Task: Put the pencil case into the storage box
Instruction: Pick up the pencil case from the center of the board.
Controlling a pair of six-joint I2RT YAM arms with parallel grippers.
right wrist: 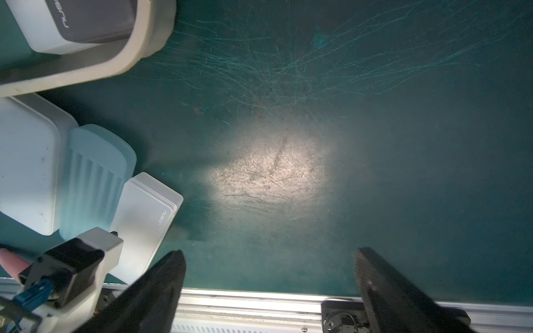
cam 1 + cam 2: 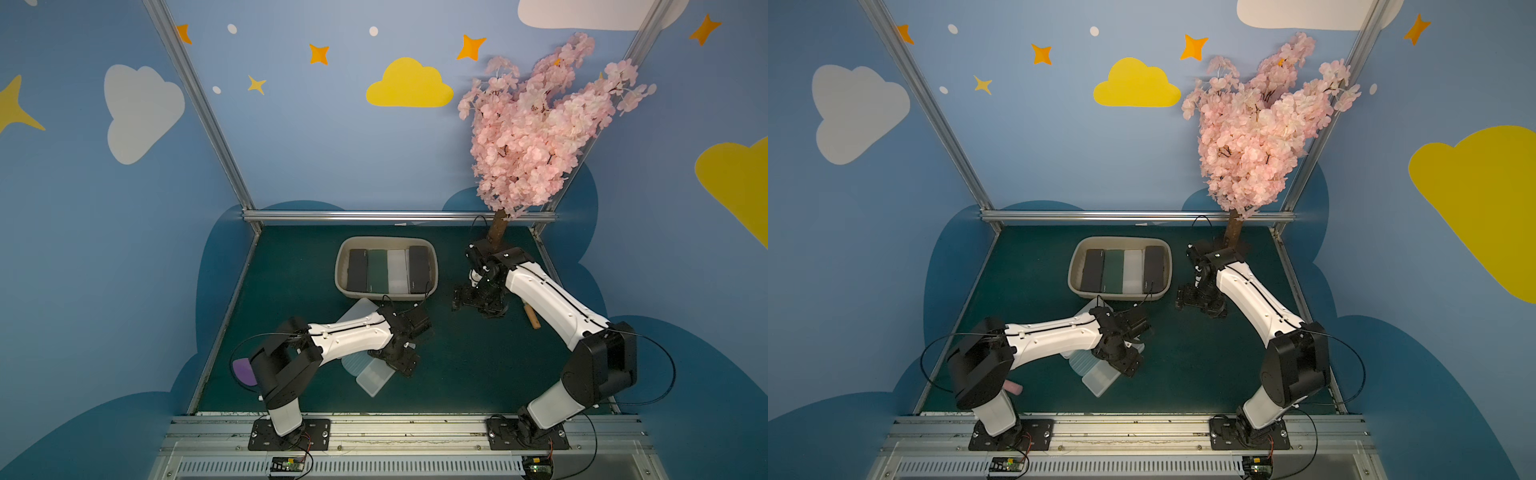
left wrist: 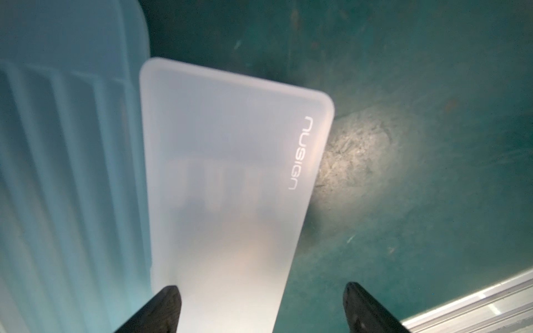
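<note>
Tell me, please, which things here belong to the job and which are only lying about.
Job: white pencil case, blue case, storage box, left gripper.
Lying about: tree, wooden stick, purple piece.

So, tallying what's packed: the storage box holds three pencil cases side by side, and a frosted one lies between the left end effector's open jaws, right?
Not three: both top views show four pencil cases side by side in the storage box. The frosted one does lie between the left end effector's open jaws.
</note>
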